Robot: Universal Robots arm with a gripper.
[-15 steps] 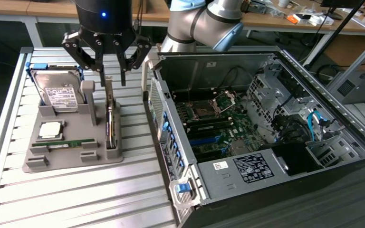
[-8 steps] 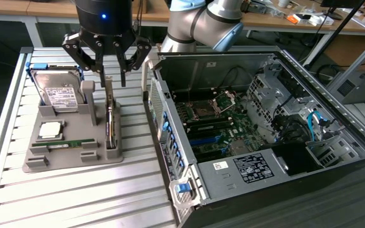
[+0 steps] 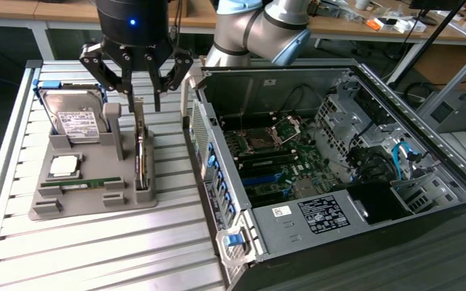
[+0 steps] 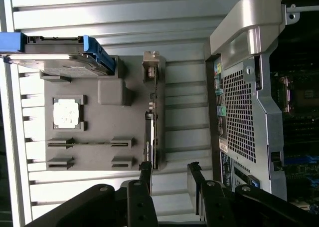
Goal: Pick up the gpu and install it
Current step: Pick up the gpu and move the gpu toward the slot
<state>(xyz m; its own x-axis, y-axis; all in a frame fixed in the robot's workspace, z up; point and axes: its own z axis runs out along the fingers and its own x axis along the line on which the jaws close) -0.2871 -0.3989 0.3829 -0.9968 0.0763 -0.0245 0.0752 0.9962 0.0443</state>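
Observation:
The gpu (image 3: 141, 154) is a thin dark card with a tan face, standing on edge in a slot of the grey holder (image 3: 95, 203) on the slatted table. My gripper (image 3: 141, 100) hangs just above the card's far end, open, with nothing between its fingers. In the wrist view the gpu (image 4: 152, 122) shows edge-on, and my gripper (image 4: 169, 179) is open, with one finger (image 4: 145, 174) nearly in line with the card. The open computer case (image 3: 322, 163) lies at the exterior view's right, its motherboard exposed.
The holder also carries a silver hard drive (image 3: 75, 118), a square processor (image 3: 63, 165) and a narrow green memory stick (image 3: 91, 182). In the wrist view the case's perforated rear wall (image 4: 244, 112) stands close beside the holder (image 4: 94, 157). Workbenches run behind the table.

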